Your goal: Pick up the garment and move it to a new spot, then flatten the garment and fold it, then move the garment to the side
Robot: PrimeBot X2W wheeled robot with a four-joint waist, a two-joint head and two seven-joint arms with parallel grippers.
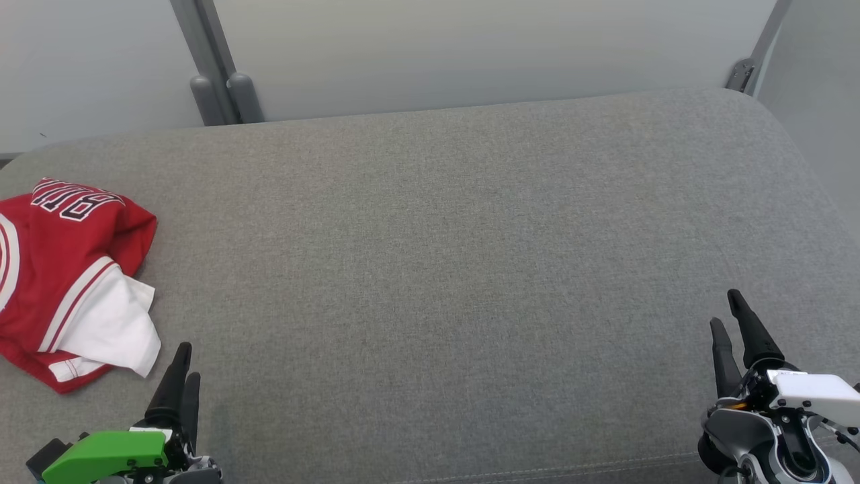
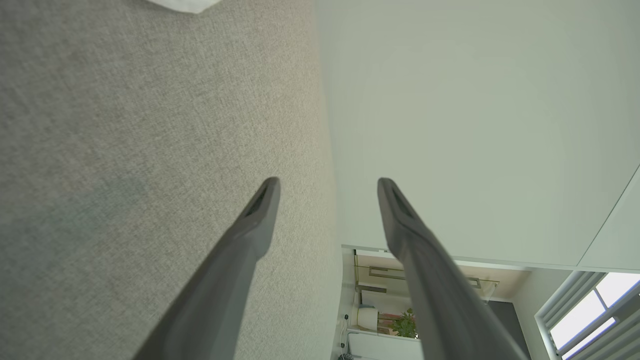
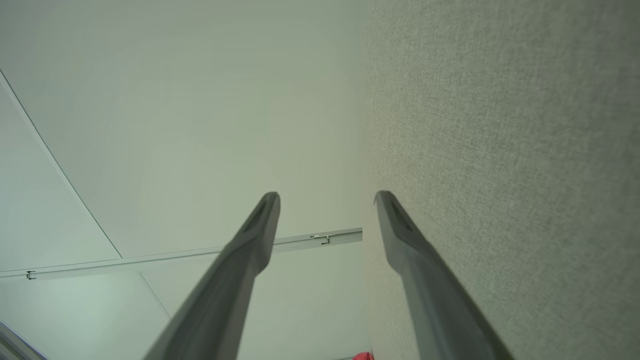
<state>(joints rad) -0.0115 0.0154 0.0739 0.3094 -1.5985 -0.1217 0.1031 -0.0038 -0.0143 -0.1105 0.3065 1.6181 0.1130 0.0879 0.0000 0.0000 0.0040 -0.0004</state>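
Garment (image 1: 67, 282) first: we see a red and white jersey lying crumpled at the far left edge of the grey cushion (image 1: 430, 235), free of both grippers. Our left gripper (image 1: 187, 363) sits just beside the jersey's near white corner without touching it; our left wrist view shows its fingers spread apart and empty. Our right gripper (image 1: 725, 309) sits well apart at the cushion's right side, its fingers likewise parted around nothing.
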